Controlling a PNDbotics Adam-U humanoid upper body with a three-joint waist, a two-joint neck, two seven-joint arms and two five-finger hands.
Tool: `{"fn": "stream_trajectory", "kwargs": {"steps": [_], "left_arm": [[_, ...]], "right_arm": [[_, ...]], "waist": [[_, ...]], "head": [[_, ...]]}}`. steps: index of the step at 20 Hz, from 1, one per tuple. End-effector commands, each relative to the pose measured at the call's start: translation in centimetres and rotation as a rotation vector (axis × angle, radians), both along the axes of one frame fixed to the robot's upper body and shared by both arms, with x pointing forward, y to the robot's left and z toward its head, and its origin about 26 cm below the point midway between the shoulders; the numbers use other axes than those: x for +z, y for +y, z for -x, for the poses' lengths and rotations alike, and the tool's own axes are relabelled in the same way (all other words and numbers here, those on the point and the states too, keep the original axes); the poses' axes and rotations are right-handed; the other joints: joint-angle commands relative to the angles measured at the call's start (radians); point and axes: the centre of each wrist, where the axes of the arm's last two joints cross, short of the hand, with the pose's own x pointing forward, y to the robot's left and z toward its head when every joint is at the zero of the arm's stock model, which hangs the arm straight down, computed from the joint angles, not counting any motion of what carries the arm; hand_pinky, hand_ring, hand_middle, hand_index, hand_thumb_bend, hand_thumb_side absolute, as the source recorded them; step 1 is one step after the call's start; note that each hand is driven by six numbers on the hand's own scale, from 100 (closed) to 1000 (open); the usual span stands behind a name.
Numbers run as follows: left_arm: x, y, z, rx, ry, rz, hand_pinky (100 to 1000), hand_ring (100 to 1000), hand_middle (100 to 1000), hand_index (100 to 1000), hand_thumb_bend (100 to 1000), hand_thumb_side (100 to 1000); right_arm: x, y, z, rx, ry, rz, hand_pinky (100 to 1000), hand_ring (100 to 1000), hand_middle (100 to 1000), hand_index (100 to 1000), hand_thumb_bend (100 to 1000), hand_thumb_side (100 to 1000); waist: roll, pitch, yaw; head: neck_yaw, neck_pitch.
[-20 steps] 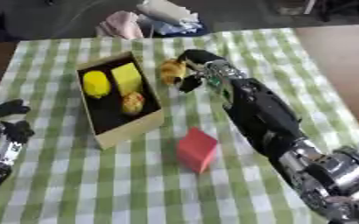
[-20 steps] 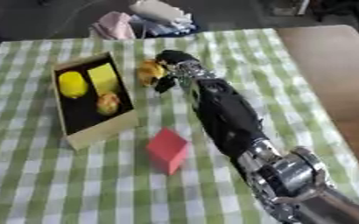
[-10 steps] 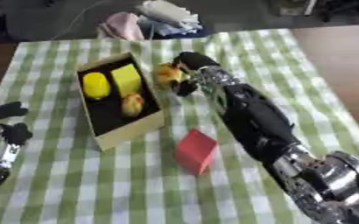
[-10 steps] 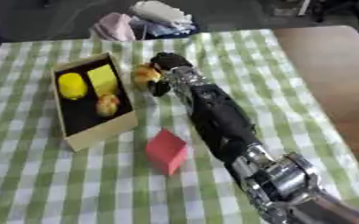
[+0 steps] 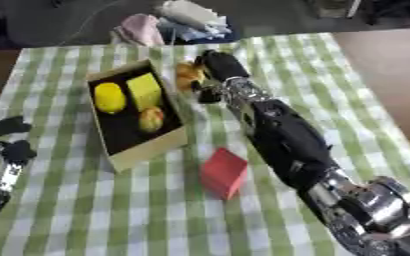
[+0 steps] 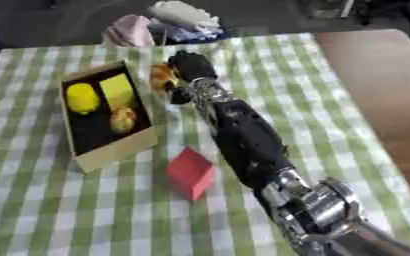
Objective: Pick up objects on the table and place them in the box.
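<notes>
A tan box [image 5: 145, 148] with a black inside lies on the checked cloth and holds a yellow round fruit [image 5: 110, 97], a yellow block [image 5: 145, 90] and a small orange-yellow fruit [image 5: 151, 119]. My right hand [image 5: 219, 70] reaches far across the table, fingers curled on a small orange-yellow object [image 5: 188, 76] just beyond the box's right wall. A red block [image 5: 224, 172] lies on the cloth in front of the box. My left hand [image 5: 5, 147] rests at the left edge with relaxed fingers, holding nothing.
Pink and white-blue cloths [image 5: 169, 22] lie piled past the table's far edge. The green checked tablecloth [image 5: 112, 215] covers the table, and bare brown wood [image 5: 388, 75] shows at the right.
My right hand has shifted slightly left toward the box with the orange-yellow object in it. The left hand, box and red block stay put.
</notes>
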Motion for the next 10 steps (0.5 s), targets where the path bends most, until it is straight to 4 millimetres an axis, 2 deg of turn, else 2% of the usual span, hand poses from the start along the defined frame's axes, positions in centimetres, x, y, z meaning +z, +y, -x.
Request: {"fn": "stream_trajectory", "kwargs": {"steps": [1, 6, 10], "left_arm": [[0.7, 0.0, 0.0, -0.006, -0.025, -0.001, 764, 588, 751, 884, 303, 817], [0.7, 0.0, 0.0, -0.006, -0.026, -0.002, 764, 588, 750, 884, 303, 816], [0.7, 0.1, 0.0, -0.004, -0.026, -0.003, 765, 588, 750, 884, 303, 815]], "right_arm": [[1.9, 0.2, -0.2, 0.024, -0.079, -0.015, 804, 741, 697, 331, 100, 198], [2.6, 0.4, -0.2, 0.058, -0.096, -0.025, 799, 731, 688, 330, 100, 198], [4.1, 1.0, -0.1, 0.109, -0.119, -0.037, 799, 732, 687, 330, 100, 198]], "waist": [[0.009, -0.002, 0.0], [0.008, -0.004, -0.001], [0.006, -0.006, -0.002]], "head": [[-0.006, -0.012], [-0.008, -0.013], [-0.009, -0.013]]}}
